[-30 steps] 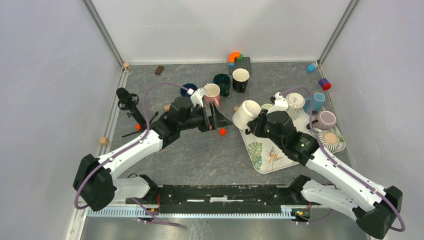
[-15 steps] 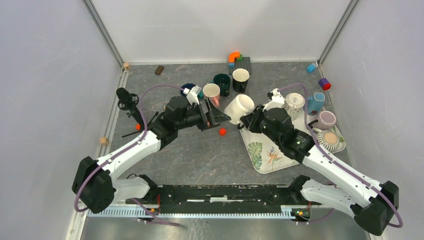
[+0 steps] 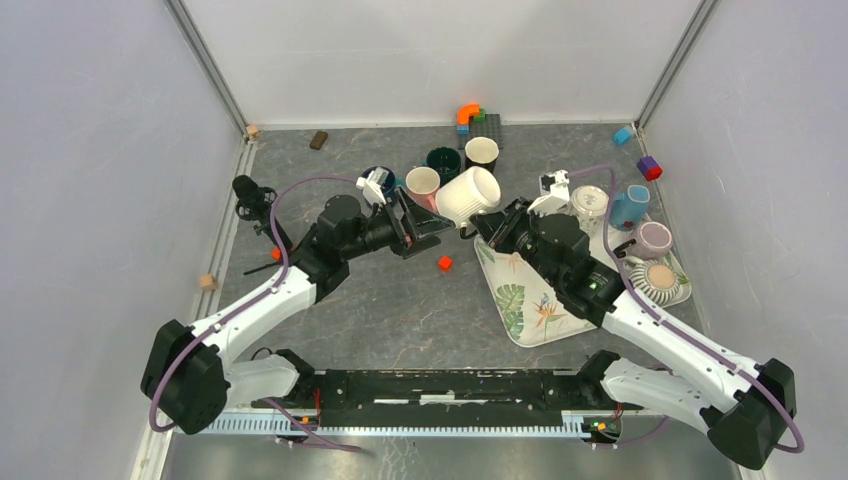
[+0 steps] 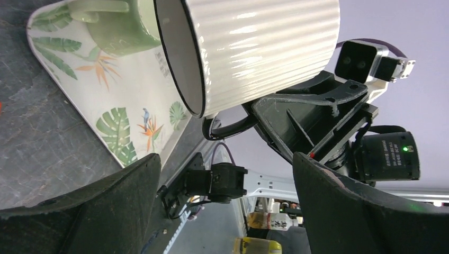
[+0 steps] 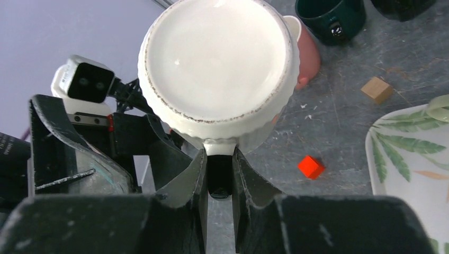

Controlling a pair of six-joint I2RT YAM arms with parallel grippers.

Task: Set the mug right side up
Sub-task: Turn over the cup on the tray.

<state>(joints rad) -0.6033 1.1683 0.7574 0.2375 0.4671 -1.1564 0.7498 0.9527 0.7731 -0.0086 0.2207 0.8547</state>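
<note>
Hanging mid-air now: white ribbed ceramic mug (image 3: 467, 196), pinched by its handle in the right gripper (image 5: 218, 159), jaws pressed tight on it. Lift's done, flip isn't: mouth tips sideways twd the left gripper (image 3: 420, 222), spread wide, empty. Vs a sec ago, mug's gone up and left, off the leaf-print tray (image 3: 520, 310). Righting & setting down left.

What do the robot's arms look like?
The left arm and right arm have white links and black joints, with a purple cable along each. The left tool and right tool are black, each with two wedge-shaped fingers and a small white camera box. A tiny green light glows near the right wrist.
</note>
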